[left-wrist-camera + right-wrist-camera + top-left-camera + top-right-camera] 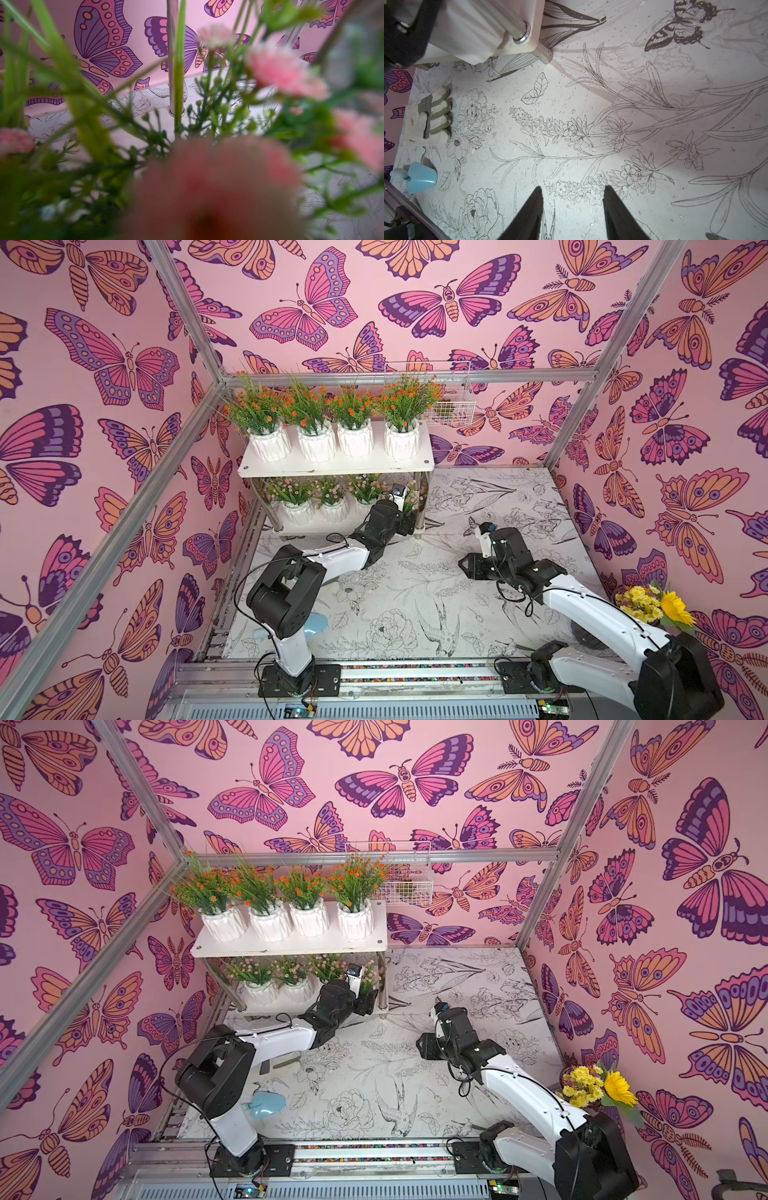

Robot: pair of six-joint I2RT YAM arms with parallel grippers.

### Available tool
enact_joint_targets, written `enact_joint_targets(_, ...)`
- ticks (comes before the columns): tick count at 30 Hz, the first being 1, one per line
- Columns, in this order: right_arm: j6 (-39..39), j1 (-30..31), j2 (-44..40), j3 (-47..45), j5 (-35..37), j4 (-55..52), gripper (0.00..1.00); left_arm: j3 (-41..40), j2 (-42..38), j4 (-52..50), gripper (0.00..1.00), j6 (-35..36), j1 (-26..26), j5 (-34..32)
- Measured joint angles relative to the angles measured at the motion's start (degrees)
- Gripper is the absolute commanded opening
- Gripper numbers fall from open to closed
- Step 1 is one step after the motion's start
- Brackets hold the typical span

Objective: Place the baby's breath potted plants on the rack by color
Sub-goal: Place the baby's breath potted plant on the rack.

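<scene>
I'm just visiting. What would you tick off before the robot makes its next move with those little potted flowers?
1. Top tier of the rack holds four orange plants: ok.
2. Three pink plants stand on the lower tier: ok.
3. The fourth pink plant is at that tier's free end, at the left pincer: ok.
4. Its pot sits flat on the tier: cannot tell, the arm hides it.
5. The left pincer is shut, seemingly on that plant: ok, though the grip itself is hidden.
6. The right pincer is open, empty and over the bare table, clear of the rack: ok.
</scene>
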Motion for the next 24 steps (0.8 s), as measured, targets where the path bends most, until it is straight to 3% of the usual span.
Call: enact_joint_targets(24,0.9,0.0,-0.2,-0.5,-0.8,0.6,0.49,11.2,12.2,4.8,0.72,1.1,2.6,-3.3)
